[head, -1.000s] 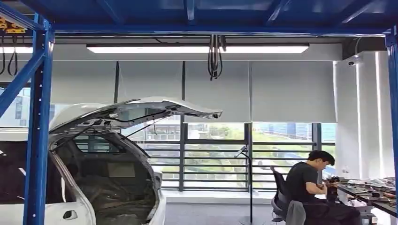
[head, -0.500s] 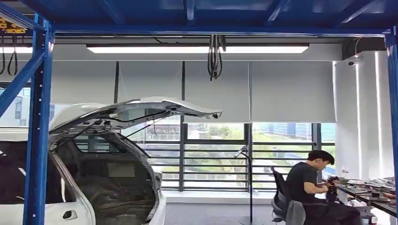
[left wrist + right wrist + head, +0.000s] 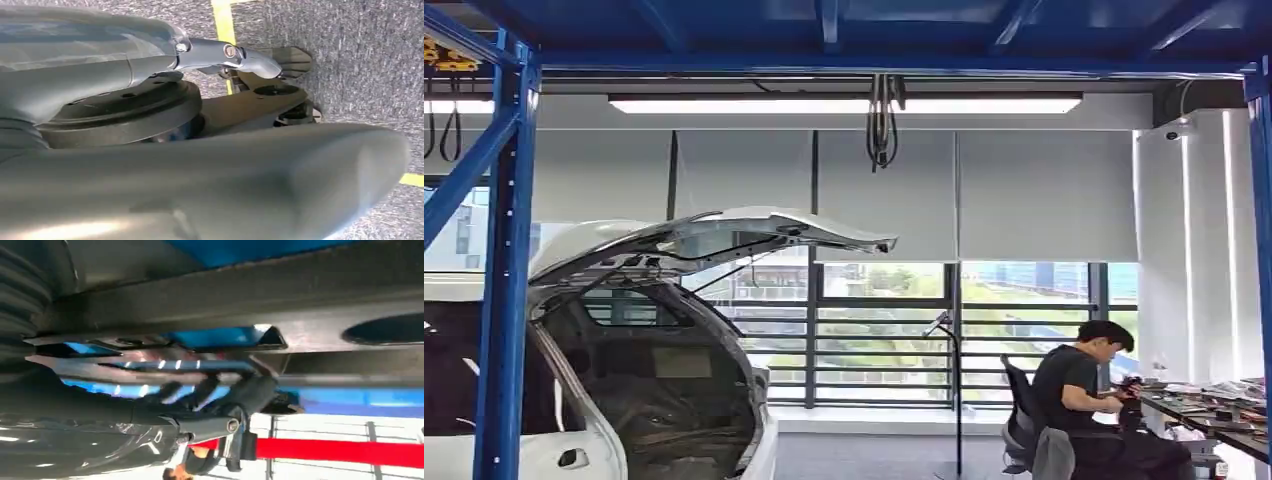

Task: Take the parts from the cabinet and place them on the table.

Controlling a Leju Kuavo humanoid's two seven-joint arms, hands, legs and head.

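In the right wrist view a long grey metal part with an oval hole and cut-outs lies across my right hand. The dark fingers curl up against its lower edge and seem to grip it. My left hand hangs over grey carpet; its thick thumb is in front, one finger is stretched out straight, and nothing is in it. The head view looks level across the room, with no cabinet but a cluttered work table in it.
A white car with its tailgate raised stands at the left, behind a blue steel post. A person sits at a cluttered desk at the right. Yellow floor tape runs under my left hand. A red barrier belt hangs beyond my right hand.
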